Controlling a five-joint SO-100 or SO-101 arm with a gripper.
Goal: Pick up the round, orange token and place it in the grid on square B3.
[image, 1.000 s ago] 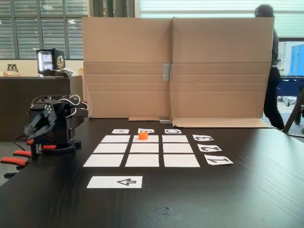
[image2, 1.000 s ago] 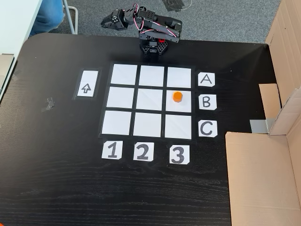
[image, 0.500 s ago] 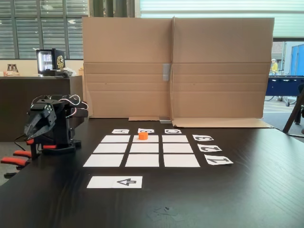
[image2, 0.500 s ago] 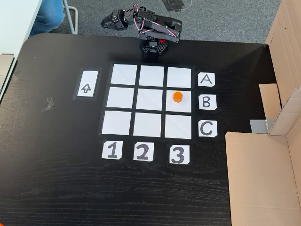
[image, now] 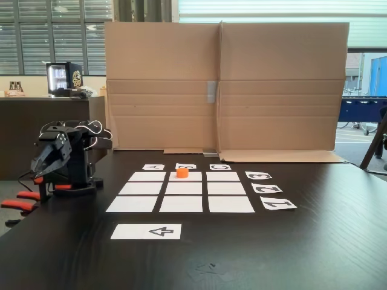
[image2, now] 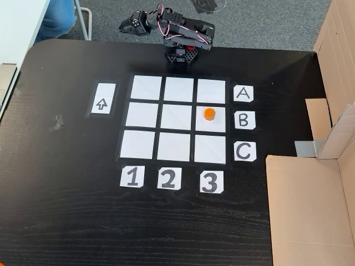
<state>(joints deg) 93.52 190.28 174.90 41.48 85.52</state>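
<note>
The orange token stands upright on square B3 of the white grid; that square is in the row beside label B and the column above label 3. The black arm is folded back at the table edge, beyond row A. Its gripper hangs off the table edge, well away from the token. The fingers look shut with nothing between them.
A white strip with a black arrow lies beside column 1. A tall cardboard wall closes the far side of the table. Orange clamp handles stick out by the arm's base. A bit of tape marks the dark tabletop.
A person who was walking in the background at the right has left the view. The arm, gripper and token have not moved.
</note>
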